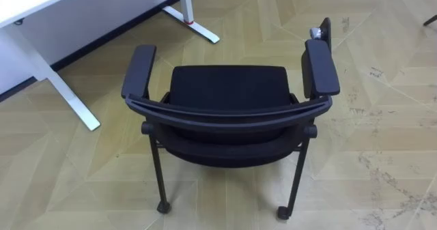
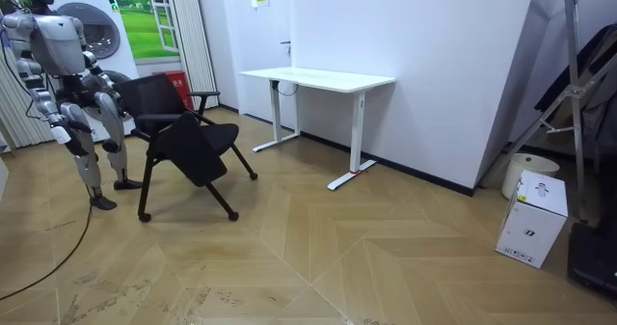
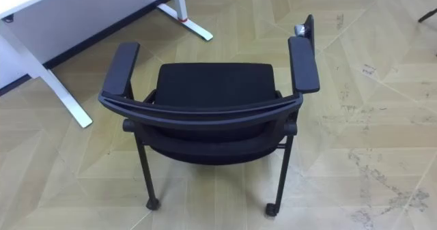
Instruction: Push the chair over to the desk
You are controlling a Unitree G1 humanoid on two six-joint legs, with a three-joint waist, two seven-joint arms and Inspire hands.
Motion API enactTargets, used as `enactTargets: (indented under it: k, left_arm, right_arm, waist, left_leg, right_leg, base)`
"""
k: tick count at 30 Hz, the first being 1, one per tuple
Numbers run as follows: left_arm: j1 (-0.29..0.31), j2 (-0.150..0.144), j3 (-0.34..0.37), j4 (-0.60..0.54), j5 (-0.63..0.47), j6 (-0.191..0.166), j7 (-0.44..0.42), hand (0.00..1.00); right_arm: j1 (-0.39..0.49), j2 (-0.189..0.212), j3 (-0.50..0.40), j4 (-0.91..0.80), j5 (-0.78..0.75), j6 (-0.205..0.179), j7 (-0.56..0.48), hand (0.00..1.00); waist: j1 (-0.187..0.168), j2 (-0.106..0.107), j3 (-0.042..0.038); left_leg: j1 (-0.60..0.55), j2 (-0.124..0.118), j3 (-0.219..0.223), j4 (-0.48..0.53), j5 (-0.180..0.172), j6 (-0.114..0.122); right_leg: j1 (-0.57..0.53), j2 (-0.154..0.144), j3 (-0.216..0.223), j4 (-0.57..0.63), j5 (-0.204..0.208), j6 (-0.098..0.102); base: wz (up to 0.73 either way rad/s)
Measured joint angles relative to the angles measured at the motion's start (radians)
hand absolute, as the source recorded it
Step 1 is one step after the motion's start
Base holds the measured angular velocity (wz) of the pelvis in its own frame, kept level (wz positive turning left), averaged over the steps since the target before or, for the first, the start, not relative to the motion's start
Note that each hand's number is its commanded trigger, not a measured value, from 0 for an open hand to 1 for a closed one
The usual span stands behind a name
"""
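the black chair (image 1: 229,87) stands on the wood floor (image 1: 382,155) directly below the robot's head, its backrest rail (image 1: 229,114) nearest the robot and its seat facing away toward the white worktop (image 1: 34,1). that orientation suits the job: the curved top of the backrest is the natural place to lean on, and the small castors (image 1: 164,207) under the rear legs suggest it should roll rather than scrape. the two armrests (image 1: 138,71) run forward on either side, and a folded side panel (image 1: 325,31) sticks out beyond the front of the right-hand one, so the chair is wider on that side than it looks. in the room view the robot stands upright just behind the chair, apart from it, with the worktop well off toward the room view's right. its right hand (image 2: 60,122) and left hand (image 2: 108,105) hang low beside its body, too small there to tell whether the fingers are spread or curled; neither seems to rest on the backrest. my reading is that the push is not yet begun, and the next move calls for both hands raised onto the rail, evenly, so the chair goes straight instead of swinging.
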Motion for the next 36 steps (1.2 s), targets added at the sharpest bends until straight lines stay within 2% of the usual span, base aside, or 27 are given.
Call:
enactTargets:
  k: [7,19,24,30,36]
  left_arm:
    - [-0.006,-0.002,0.020,-0.001,0.055,-0.001,0.000,0.00]
    - [0.004,-0.009,0.063,0.006,0.051,-0.003,0.009,0.00]
    - [0.012,-0.021,0.107,0.008,0.035,-0.004,0.012,0.00]
    - [0.012,-0.033,0.181,0.034,0.013,-0.004,0.032,0.00]
    - [0.012,-0.032,0.236,0.029,0.014,-0.002,0.069,0.00]
  right_arm:
    - [0.000,0.002,-0.002,-0.004,-0.009,-0.001,0.027,0.00]
    - [0.002,0.009,-0.006,0.007,-0.016,-0.001,0.018,0.00]
    - [0.004,0.009,-0.033,0.012,-0.013,0.001,0.030,0.00]
    - [0.015,0.015,-0.077,0.012,-0.014,0.001,0.028,0.00]
    - [0.022,0.014,-0.090,0.012,-0.014,0.001,0.029,0.00]
  waist:
    - [-0.002,-0.005,0.0001]
    - [-0.001,-0.008,-0.0029]
    - [0.003,-0.007,-0.0035]
    - [0.017,0.002,-0.0025]
    - [0.024,0.005,-0.0032]
  left_leg:
    - [0.000,0.000,0.000,-0.001,0.000,0.000]
    - [0.004,-0.001,0.002,-0.001,0.000,0.000]
    - [0.005,0.001,0.025,0.002,-0.003,0.005]
    - [0.016,0.004,0.027,0.003,-0.017,0.004]
    - [0.017,0.001,0.025,0.003,-0.019,0.004]
  right_leg:
    - [0.000,0.000,0.005,0.000,0.000,0.000]
    - [0.003,0.000,0.002,0.000,0.000,0.000]
    - [0.004,0.000,0.006,0.000,0.000,0.000]
    - [0.015,0.002,0.015,-0.002,-0.001,0.002]
    - [0.015,-0.001,0.011,-0.003,-0.003,0.004]
  base:
    - [0.00]
    - [0.00]
    - [-0.02]
    - [-0.04]
    - [0.01]
